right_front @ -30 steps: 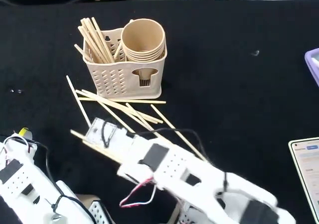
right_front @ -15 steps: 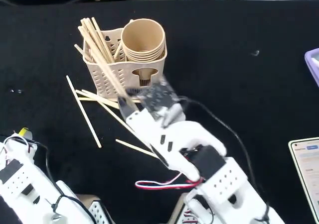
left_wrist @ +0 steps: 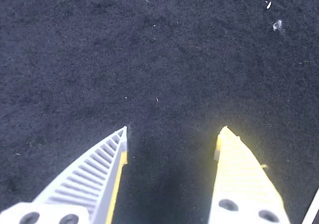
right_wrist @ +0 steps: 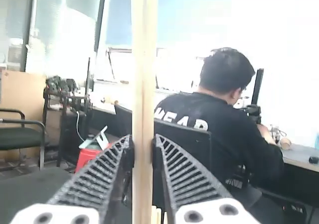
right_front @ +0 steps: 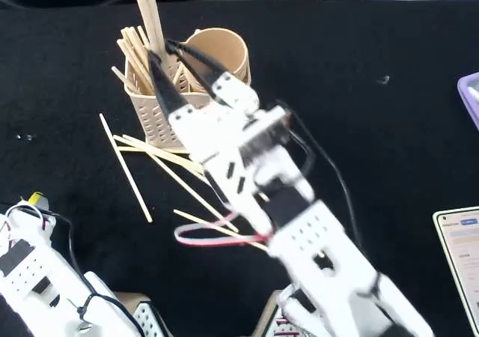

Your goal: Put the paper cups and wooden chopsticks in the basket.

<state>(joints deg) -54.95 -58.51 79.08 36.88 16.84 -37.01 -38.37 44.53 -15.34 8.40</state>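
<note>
Chopsticks (right_front: 147, 11): raised from the table (right_front: 359, 127) within the last two seconds, now upright over the basket (right_front: 150, 123), pinched in right claw (right_wrist: 142, 144); ready to drop. Loose sticks (right_front: 168, 161) beside basket. Left claw (left_wrist: 172, 134) spread wide.

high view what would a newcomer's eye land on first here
The right gripper, shut on wooden chopsticks held upright over the basket at the table's far left. Next, the stacked paper cups in that basket and the loose chopsticks scattered on the table in front.

basket (right_front: 152, 121): 1 | paper cup stack (right_front: 228, 47): 1 | loose chopsticks (right_front: 168, 157): at least 5 | basketed chopsticks (right_front: 135, 50): uncounted bundle
</note>
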